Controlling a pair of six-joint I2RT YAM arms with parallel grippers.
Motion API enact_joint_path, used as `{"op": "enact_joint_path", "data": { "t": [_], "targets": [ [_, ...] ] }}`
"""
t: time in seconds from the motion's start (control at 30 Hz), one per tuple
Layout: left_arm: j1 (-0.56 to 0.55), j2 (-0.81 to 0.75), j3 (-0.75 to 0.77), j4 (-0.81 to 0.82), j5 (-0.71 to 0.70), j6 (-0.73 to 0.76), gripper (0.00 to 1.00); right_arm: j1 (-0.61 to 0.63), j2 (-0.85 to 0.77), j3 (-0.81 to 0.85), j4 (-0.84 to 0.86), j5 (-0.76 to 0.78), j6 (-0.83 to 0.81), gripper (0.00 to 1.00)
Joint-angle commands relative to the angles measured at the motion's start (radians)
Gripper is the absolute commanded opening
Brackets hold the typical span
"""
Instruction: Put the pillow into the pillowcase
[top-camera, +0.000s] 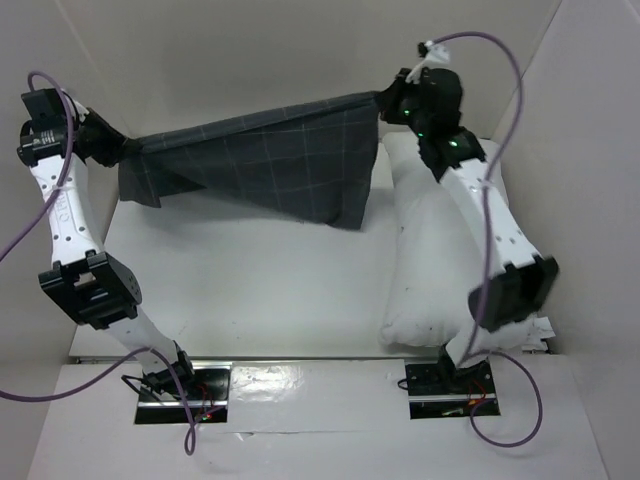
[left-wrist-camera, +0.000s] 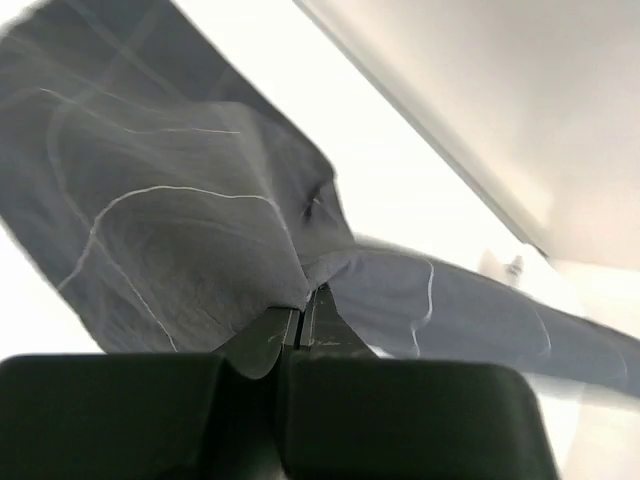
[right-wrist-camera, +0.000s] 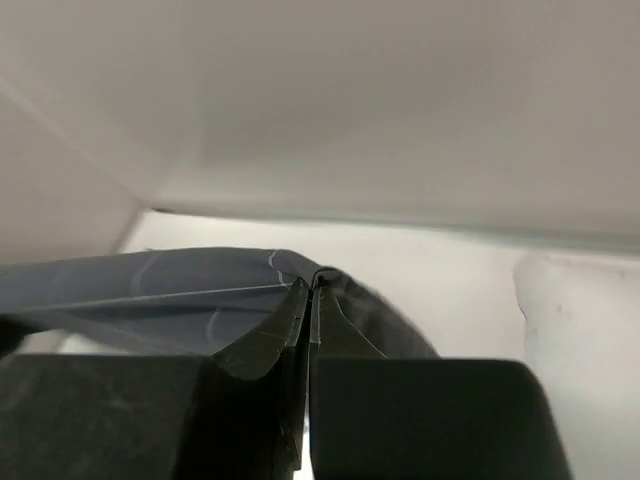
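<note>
The dark grey pillowcase (top-camera: 270, 160) with thin light grid lines hangs stretched in the air between my two grippers, above the far half of the table. My left gripper (top-camera: 118, 150) is shut on its left corner; in the left wrist view the gripper (left-wrist-camera: 303, 308) pinches the pillowcase cloth (left-wrist-camera: 170, 230). My right gripper (top-camera: 385, 103) is shut on its right top corner; in the right wrist view the gripper (right-wrist-camera: 309, 285) nips the pillowcase edge (right-wrist-camera: 150, 290). The white pillow (top-camera: 440, 260) lies lengthwise on the table's right side, under my right arm, and shows in the right wrist view (right-wrist-camera: 580, 340).
White enclosure walls (top-camera: 250, 60) stand at the back and on both sides. The white table (top-camera: 250, 290) lies below the hanging cloth. The arm bases (top-camera: 180, 395) sit at the near edge.
</note>
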Motion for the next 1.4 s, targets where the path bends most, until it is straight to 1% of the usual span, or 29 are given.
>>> {"op": "enact_joint_path", "data": {
  "t": [0.0, 0.03, 0.07, 0.1, 0.13, 0.2, 0.23, 0.3, 0.33, 0.37, 0.4, 0.47, 0.5, 0.53, 0.57, 0.6, 0.67, 0.73, 0.77, 0.8, 0.87, 0.9, 0.93, 1.0, 1.07, 1.1, 1.2, 1.33, 1.37],
  "targets": [
    [0.024, -0.013, 0.002, -0.041, -0.02, -0.011, 0.0, 0.006, -0.172, -0.121, 0.088, -0.087, -0.049, 0.0],
    [0.024, -0.022, -0.039, -0.041, -0.031, -0.011, 0.0, 0.006, -0.251, -0.208, 0.088, -0.133, -0.049, 0.0],
    [0.034, -0.033, -0.064, -0.041, -0.04, -0.011, 0.0, 0.006, -0.294, -0.265, 0.088, -0.173, -0.058, 0.0],
    [0.045, -0.063, -0.129, -0.03, -0.04, -0.011, 0.0, 0.015, -0.384, -0.323, 0.088, -0.205, -0.068, 0.0],
    [0.045, -0.08, -0.163, -0.019, -0.051, -0.011, 0.0, 0.024, -0.429, -0.449, 0.088, -0.227, -0.068, 0.0],
    [0.054, -0.115, -0.236, 0.002, -0.066, -0.011, 0.0, 0.063, -0.52, -0.587, 0.077, -0.287, -0.078, 0.0],
    [0.054, -0.143, -0.292, 0.014, -0.085, -0.011, 0.0, 0.083, -0.604, -0.731, 0.068, -0.301, -0.062, 0.0],
    [0.063, -0.166, -0.337, 0.015, -0.099, -0.002, 0.0, 0.155, -0.683, -0.876, 0.056, -0.312, -0.028, 0.0],
    [0.064, -0.186, -0.375, 0.015, -0.115, 0.009, 0.0, 0.216, -0.751, -1.011, 0.047, -0.281, 0.025, 0.0],
    [0.064, -0.198, -0.395, 0.015, -0.126, 0.009, 0.0, 0.216, -0.778, -1.071, 0.047, -0.281, 0.058, 0.0],
    [0.064, -0.209, -0.409, 0.015, -0.126, 0.018, 0.11, 0.278, -0.799, -1.117, 0.018, -0.246, 0.089, 0.05],
    [0.074, -0.231, -0.432, 0.015, -0.117, 0.027, 0.5, 0.337, -0.829, -1.193, -0.011, -0.197, 0.168, 0.29],
    [0.074, -0.249, -0.432, 0.015, -0.117, 0.027, 0.66, 0.383, -0.838, -1.194, -0.06, -0.136, 0.179, 0.55],
    [0.074, -0.249, -0.432, 0.024, -0.1, 0.027, 0.8, 0.402, -0.838, -1.194, -0.082, -0.094, 0.191, 0.62],
    [0.074, -0.258, -0.432, 0.024, -0.088, 0.027, 0.9, 0.417, -0.824, -1.168, -0.113, -0.045, 0.192, 0.66],
    [0.074, -0.258, -0.423, 0.024, -0.088, 0.027, 0.91, 0.426, -0.812, -1.116, -0.134, 0.039, 0.192, 0.68],
    [0.062, -0.258, -0.423, 0.024, -0.054, 0.036, 0.91, 0.426, -0.748, -1.05, -0.185, 0.116, 0.169, 0.66],
    [0.035, -0.249, -0.434, 0.033, -0.054, 0.072, 0.89, 0.41, -0.674, -0.946, -0.205, 0.187, 0.15, 0.58],
    [0.004, -0.235, -0.454, 0.033, -0.078, 0.072, 0.87, 0.4, -0.574, -0.907, -0.205, 0.198, 0.141, 0.51],
    [-0.01, -0.235, -0.472, 0.024, -0.088, 0.087, 0.85, 0.374, -0.512, -0.822, -0.223, 0.198, 0.13, 0.48],
    [-0.05, -0.226, -0.532, 0.047, -0.112, 0.066, 0.84, 0.364, -0.386, -0.737, -0.277, 0.198, 0.13, 0.45],
    [-0.064, -0.226, -0.602, 0.057, -0.112, 0.044, 0.82, 0.363, -0.271, -0.67, -0.289, 0.217, 0.13, 0.45],
    [-0.08, -0.226, -0.642, 0.073, -0.125, 0.03, 0.81, 0.363, -0.223, -0.648, -0.289, 0.228, 0.13, 0.45],
    [-0.123, -0.226, -0.758, 0.138, -0.171, -0.012, 0.81, 0.363, -0.118, -0.611, -0.265, 0.228, 0.107, 0.46],
    [-0.124, -0.197, -0.809, 0.177, -0.174, -0.013, 0.79, 0.363, -0.07, -0.599, -0.239, 0.219, 0.107, 0.48],
    [-0.124, -0.176, -0.81, 0.177, -0.174, -0.013, 0.79, 0.363, -0.039, -0.599, -0.225, 0.219, 0.107, 0.49],
    [-0.114, -0.099, -0.81, 0.177, -0.204, -0.013, 0.78, 0.363, -0.02, -0.612, -0.193, 0.207, 0.118, 0.52],
    [-0.114, 0.014, -0.819, 0.191, -0.241, -0.031, 0.78, 0.363, 0.041, -0.68, -0.162, 0.195, 0.141, 0.52],
    [-0.114, 0.015, -0.81, 0.191, -0.253, -0.031, 0.78, 0.363, 0.05, -0.694, -0.162, 0.205, 0.156, 0.52]
  ]
}}
